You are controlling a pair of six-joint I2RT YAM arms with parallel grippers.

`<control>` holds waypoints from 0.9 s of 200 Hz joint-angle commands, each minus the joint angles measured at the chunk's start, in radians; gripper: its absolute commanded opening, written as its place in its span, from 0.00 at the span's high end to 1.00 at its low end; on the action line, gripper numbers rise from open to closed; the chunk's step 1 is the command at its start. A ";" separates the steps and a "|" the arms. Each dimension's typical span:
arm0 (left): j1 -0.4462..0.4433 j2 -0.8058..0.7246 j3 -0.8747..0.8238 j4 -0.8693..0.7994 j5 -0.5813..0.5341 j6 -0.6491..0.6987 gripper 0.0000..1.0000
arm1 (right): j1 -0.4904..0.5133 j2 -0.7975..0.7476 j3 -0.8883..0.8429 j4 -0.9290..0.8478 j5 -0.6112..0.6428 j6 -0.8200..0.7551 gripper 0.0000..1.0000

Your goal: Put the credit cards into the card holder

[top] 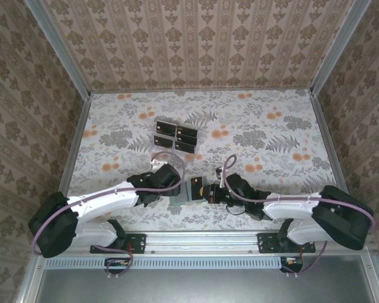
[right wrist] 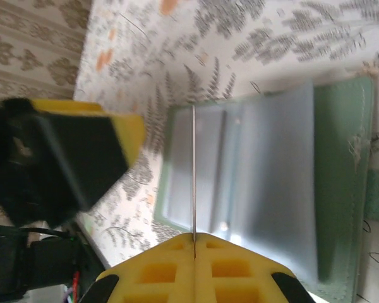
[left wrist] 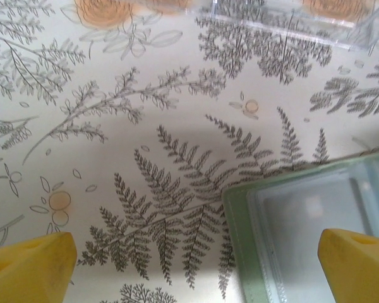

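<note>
"Grey-green and matte, the card holder (top: 191, 189) is lying flat on the flowered table (top: 271, 126), near the front edge between the two arms, with its clear pockets facing up."

"And the right pincer (right wrist: 194, 238) is hanging just above it, jaws pressing together on one card (right wrist: 194, 170), which is showing edge-on as a thin dark line running across those pockets."

"That is where things are threatening to go wrong. The card is not visibly lining up with any slot mouth, so it is risking butting against the plastic, bending, or twisting out of such a narrow grip."

"The holder is looking light as well. A push from the card is likely sending it skating over the table rather than letting the card in."

"The left pincer (left wrist: 196, 243) is standing as wide apart as it goes and gripping nothing. One yellow finger (left wrist: 357, 259) is hovering over the holder's edge, the other over bare table; whether either is touching down is not showing."

"Then nothing is clearly pinning the holder, and a careless squeeze there is risking flipping or dragging it."

"Farther back, the other credit cards (top: 175, 134) are waiting in a small group, close together in the clear rack (left wrist: 284, 25) beyond the left pincer."

"They are running no risk for now."
</note>
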 commanded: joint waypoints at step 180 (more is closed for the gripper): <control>-0.061 0.032 -0.143 0.072 -0.027 -0.104 0.00 | 0.004 0.133 0.036 0.132 0.031 -0.066 1.00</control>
